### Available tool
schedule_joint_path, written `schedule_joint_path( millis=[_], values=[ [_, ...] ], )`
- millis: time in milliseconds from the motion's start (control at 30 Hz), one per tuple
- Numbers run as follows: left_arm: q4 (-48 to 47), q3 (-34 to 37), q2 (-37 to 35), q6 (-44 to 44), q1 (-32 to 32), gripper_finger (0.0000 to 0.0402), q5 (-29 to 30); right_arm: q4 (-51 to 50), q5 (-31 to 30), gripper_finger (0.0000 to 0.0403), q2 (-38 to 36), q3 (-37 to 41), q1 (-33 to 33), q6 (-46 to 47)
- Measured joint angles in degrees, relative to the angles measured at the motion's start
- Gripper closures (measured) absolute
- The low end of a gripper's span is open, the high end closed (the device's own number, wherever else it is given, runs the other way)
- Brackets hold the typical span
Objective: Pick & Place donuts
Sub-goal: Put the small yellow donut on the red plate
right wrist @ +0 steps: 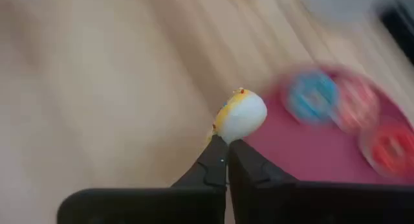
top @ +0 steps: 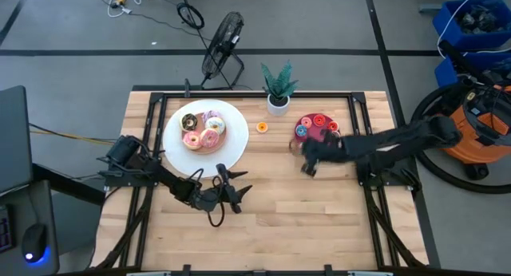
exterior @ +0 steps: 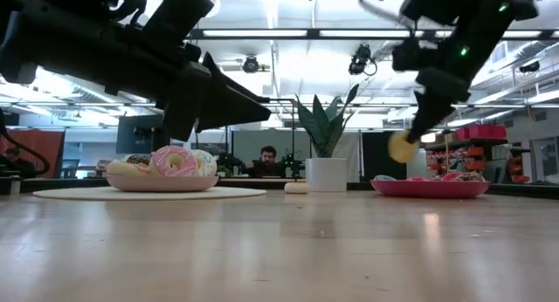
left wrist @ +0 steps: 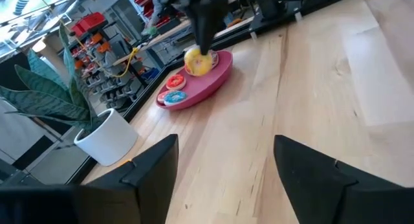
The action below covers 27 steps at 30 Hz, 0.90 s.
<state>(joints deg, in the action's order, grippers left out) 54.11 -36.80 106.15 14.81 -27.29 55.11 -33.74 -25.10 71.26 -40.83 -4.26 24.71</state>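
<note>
Several frosted donuts (top: 204,131) lie piled on a big white plate (top: 231,148), also seen in the low view as donuts (exterior: 173,162). Tiny red and blue donuts (top: 311,124) rest in a magenta dish (top: 306,137). One tiny orange donut (top: 262,128) lies on the bare wood. My right gripper (top: 306,158) hangs at the dish's near-left edge, shut on a tiny yellow donut (exterior: 402,147). My left gripper (top: 227,188) waits open, below the plate and toward the table's near edge. My right gripper (right wrist: 224,144) pinches the yellow donut by its rim (right wrist: 228,132) between the free ends of its two fingers. The fingers come from above, slanting down. The donut (left wrist: 198,62) is lifted clear, beside the magenta dish's rim (exterior: 384,185).
A potted plant (top: 278,88) in a white pot stands at the far edge, between plate and dish. A black fan (top: 219,45) sits beyond the table. A person (exterior: 268,159) shows far behind in the low view. Bare wood lies across the near half of the table (top: 303,220).
</note>
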Motion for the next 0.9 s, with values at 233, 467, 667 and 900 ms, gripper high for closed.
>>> schedule_joint_path(
  millis=[233, 467, 667, 900],
  values=[
    [0.0, 0.0, 0.0, 0.0, 0.0, 0.0152, 0.0, -3.2, 19.1, 0.0401, -0.1, 0.9, 21.7, -10.3],
    [-0.4, 0.0, 0.0, 0.0, 0.0, 0.0163, 0.0, -1.5, 32.9, 0.0401, 2.9, 0.9, 34.9, -15.8],
    [-0.5, 0.0, 0.0, -0.1, 0.0, 0.0163, 0.0, -1.4, 31.7, 0.0401, 3.2, 0.9, 40.4, -15.3],
    [-0.5, 0.0, 0.0, -0.2, 0.0, 0.0163, 0.0, -1.1, 33.3, 0.0401, 5.5, 0.9, 44.7, -15.8]
  ],
)
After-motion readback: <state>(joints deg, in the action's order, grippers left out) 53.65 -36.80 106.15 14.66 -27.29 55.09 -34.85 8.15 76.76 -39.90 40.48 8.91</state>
